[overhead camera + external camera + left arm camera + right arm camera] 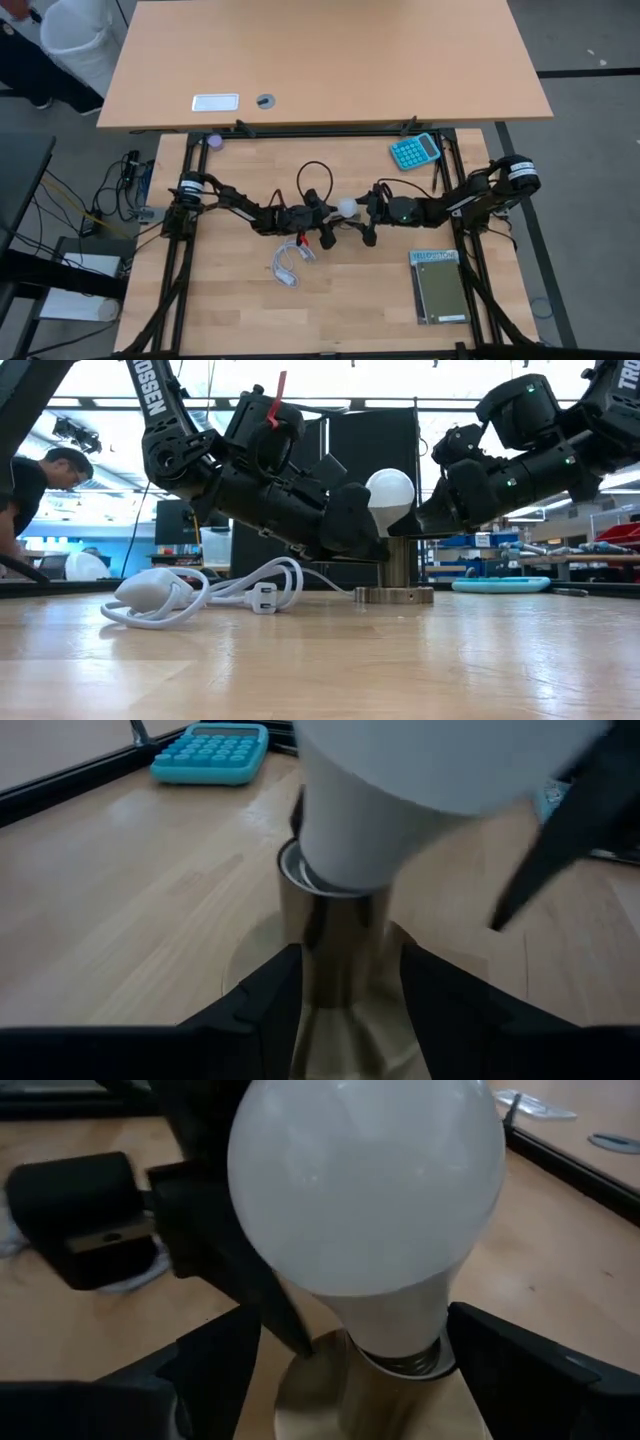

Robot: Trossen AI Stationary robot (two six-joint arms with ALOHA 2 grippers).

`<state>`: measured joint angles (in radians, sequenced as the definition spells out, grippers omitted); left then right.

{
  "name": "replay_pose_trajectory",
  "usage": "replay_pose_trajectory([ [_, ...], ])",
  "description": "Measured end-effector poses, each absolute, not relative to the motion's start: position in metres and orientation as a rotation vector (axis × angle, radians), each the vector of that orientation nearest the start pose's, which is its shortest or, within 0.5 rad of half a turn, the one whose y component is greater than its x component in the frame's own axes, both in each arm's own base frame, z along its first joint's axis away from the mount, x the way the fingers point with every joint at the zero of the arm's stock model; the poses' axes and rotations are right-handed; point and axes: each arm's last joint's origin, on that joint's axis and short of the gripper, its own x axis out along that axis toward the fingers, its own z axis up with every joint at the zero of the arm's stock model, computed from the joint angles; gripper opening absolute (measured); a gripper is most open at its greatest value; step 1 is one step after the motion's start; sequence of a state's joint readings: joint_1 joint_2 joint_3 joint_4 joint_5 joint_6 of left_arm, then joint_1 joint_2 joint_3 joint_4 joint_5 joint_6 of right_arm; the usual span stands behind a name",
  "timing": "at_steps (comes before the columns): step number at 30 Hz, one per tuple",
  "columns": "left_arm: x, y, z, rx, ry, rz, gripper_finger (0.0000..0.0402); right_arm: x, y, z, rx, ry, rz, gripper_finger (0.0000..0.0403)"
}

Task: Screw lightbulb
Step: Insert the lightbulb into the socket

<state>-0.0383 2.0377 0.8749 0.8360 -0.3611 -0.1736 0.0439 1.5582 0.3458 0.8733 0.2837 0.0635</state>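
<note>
1. Seen from overhead, the left gripper (pixel 322 215) sits near the middle of the wooden table (pixel 230 310), reaching toward 3 o'clock. Its fingers are clamped on the brass-coloured socket post (pixel 335 960); only the left wrist view shows that grip.
2. At 6 o'clock from the left arm lies a coiled white cable (pixel 190 592) with a plug, smooth and glossy in the low view.
3. The lightbulb (pixel 390 493) stands upright in the post at the table's centre, between the two grippers. It is matt white and pear-shaped, with a silvery threaded base (pixel 405 1360) that shows only in the right wrist view, entering the post.
4. The low view shows the post rising from a flat round metal disc (pixel 394 595) on the table.
5. The right gripper (pixel 368 215) reaches in from 3 o'clock; its dark fingers (pixel 520 1355) stand apart on either side of the bulb's neck, not pressing it.
6. A teal calculator (pixel 415 151) lies at 1 o'clock from the bulb; a dark flat booklet (pixel 438 287) lies at 4 o'clock.
</note>
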Motion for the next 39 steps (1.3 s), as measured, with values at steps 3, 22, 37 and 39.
replay_pose_trajectory([
  [3, 0.381, -0.005, 0.108, -0.1, 0.294, 0.331, 0.0174, 0.248, 0.001, 0.129, -0.01, 0.331, -0.256, 0.0323],
  [22, 0.381, 0.0, 0.108, -0.019, 0.306, 0.32, 0.0193, 0.24, -0.002, 0.142, -0.025, 0.351, -0.266, 0.0313],
  [37, 0.393, 0.028, 0.109, -0.017, 0.3, 0.273, 0.0315, 0.238, -0.004, 0.144, 0.002, 0.363, -0.278, 0.0313],
  [39, 0.396, 0.029, 0.108, 0.0, 0.299, 0.27, 0.031, 0.238, -0.004, 0.144, 0.004, 0.363, -0.274, 0.0313],
])
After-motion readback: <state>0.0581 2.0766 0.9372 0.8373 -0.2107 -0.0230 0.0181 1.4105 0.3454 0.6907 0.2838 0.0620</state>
